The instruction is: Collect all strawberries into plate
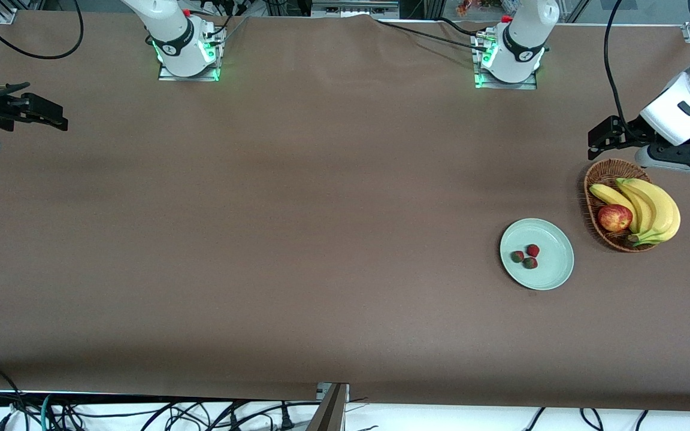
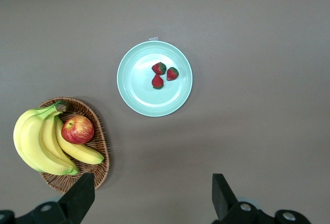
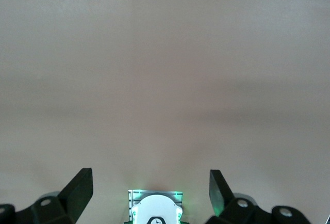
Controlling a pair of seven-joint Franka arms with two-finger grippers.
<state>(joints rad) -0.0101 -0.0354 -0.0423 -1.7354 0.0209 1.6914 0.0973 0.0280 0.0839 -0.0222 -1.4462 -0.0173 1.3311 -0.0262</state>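
Item, plate (image 1: 551, 275): mint-green, lower right of the front view on the brown table (image 1: 297, 239), holding all three strawberries (image 1: 527, 256) bunched close together near its centre; just beside it, toward the left arm's end and slightly farther from the front camera, a wicker basket (image 1: 598, 179) with bananas (image 1: 650, 209) and an apple (image 1: 614, 218). Item, left gripper (image 1: 599, 140): at the right edge of the front view, over the table just above the basket, fingers spread wide, nothing held. Item, right gripper (image 1: 42, 114): upper left edge of the front view, over bare table, waiting, fingers likewise apart and empty
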